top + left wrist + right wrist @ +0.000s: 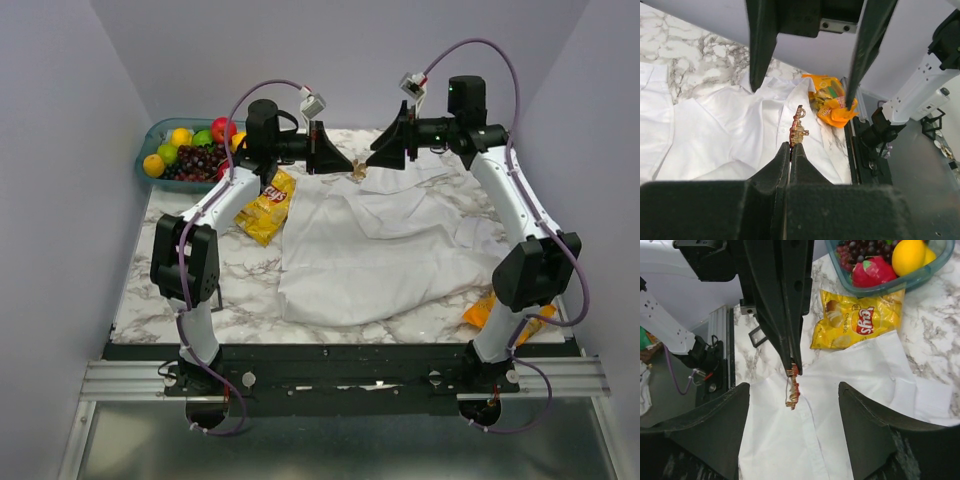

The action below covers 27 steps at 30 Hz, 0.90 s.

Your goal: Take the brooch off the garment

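Note:
The white shirt (370, 250) lies spread on the marble table. My left gripper (349, 167) is shut on the small orange-gold brooch (358, 174) in the air, well above the shirt. In the left wrist view the brooch (798, 129) sticks out from my shut left gripper (790, 149) over the shirt (720, 140). In the right wrist view the brooch (792, 394) dangles from the left gripper (793, 369), a thin pin wire beside it, above the shirt's button strip (810, 440). My right gripper (372, 160) is open and empty, its jaws on either side of the brooch without touching it.
A teal bowl (150, 140) of fruit stands at the back left. A yellow chip bag (265, 208) lies by the shirt's left edge. An orange snack packet (490, 312) lies at the front right, near the right arm's base.

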Tool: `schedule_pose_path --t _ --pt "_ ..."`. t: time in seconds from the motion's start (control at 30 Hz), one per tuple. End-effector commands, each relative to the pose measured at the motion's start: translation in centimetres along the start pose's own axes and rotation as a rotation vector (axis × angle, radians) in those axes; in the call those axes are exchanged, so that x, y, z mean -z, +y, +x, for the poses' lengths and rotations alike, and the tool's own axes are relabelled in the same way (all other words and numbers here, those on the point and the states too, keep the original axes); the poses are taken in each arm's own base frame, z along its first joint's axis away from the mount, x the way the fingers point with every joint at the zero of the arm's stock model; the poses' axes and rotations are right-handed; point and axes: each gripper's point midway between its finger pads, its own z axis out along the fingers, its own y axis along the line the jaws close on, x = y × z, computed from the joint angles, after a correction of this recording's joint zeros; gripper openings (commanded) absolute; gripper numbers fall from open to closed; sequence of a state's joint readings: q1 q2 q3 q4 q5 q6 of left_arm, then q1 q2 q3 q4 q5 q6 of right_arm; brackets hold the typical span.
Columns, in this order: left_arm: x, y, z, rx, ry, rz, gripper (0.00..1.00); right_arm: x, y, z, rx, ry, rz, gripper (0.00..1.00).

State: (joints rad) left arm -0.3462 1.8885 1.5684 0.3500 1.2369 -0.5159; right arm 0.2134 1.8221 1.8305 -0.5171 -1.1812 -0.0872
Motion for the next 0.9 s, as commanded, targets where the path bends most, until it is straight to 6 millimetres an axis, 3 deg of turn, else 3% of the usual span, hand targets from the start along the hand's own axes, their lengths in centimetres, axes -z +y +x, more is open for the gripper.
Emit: schedule_pose_path --t 0.0,0.13,0.2,0.23,0.27,0.3,0.33,0.4,0.43,0.5,0.53,0.63,0.77,0.8,0.87 --pt "0.2 1.4 0.4 -0.028 0.033 -0.053 0.0 1.9 1.5 -1.8 0.137 -0.02 0.055 0.8" --pt "1.1 1.9 1.4 -0.025 0.088 -0.107 0.0 2.8 -0.6 -0.3 0.166 0.033 0.191 0.81" --pt "2.1 2.3 1.4 -0.124 0.121 -0.165 0.0 3.2 -1.5 1.2 0.172 0.076 0.238 0.81" --pt "3.2 2.3 2.9 -0.088 0.173 -0.203 0.0 3.5 -2.4 1.8 0.176 0.099 0.292 0.81" --pt "4.3 2.3 2.9 -0.226 0.212 -0.222 0.0 3.8 -2.6 2.9 0.163 0.124 0.313 0.81" --pt "5.3 2.8 3.6 -0.251 0.256 -0.274 0.0 4.1 -2.9 3.5 0.188 0.145 0.327 0.81" --pt "6.9 2.4 5.2 -0.222 0.318 -0.301 0.0 4.4 -3.3 4.2 0.187 0.166 0.355 0.81" --pt "9.3 1.7 5.8 -0.322 0.401 -0.329 0.0 4.7 -3.2 5.8 0.18 0.201 0.367 0.83" --pt "11.0 1.1 7.4 -0.263 0.476 -0.367 0.0 4.9 -3.2 6.4 0.174 0.213 0.375 0.83" --pt "14.3 0.5 7.7 -0.268 0.539 -0.429 0.0 5.1 -2.8 7.6 0.161 0.229 0.374 0.84" --pt "16.2 -0.9 9.4 -0.189 0.603 -0.437 0.0 5.1 -2.6 8.0 0.157 0.232 0.371 0.84" --pt "20.7 -3.4 11.3 -0.162 0.725 -0.464 0.0 5.0 -2.0 9.4 0.132 0.234 0.354 0.85" --pt "27.3 -6.0 15.2 -0.179 1.025 -0.544 0.0 4.7 -1.8 10.0 0.106 0.219 0.336 0.86" --pt "28.6 -6.8 17.1 -0.145 1.091 -0.521 0.0 4.6 -1.9 10.1 0.098 0.218 0.332 0.87" --pt "30.6 -8.0 18.8 -0.162 1.196 -0.493 0.0 4.3 -2.0 9.8 0.095 0.213 0.319 0.87"
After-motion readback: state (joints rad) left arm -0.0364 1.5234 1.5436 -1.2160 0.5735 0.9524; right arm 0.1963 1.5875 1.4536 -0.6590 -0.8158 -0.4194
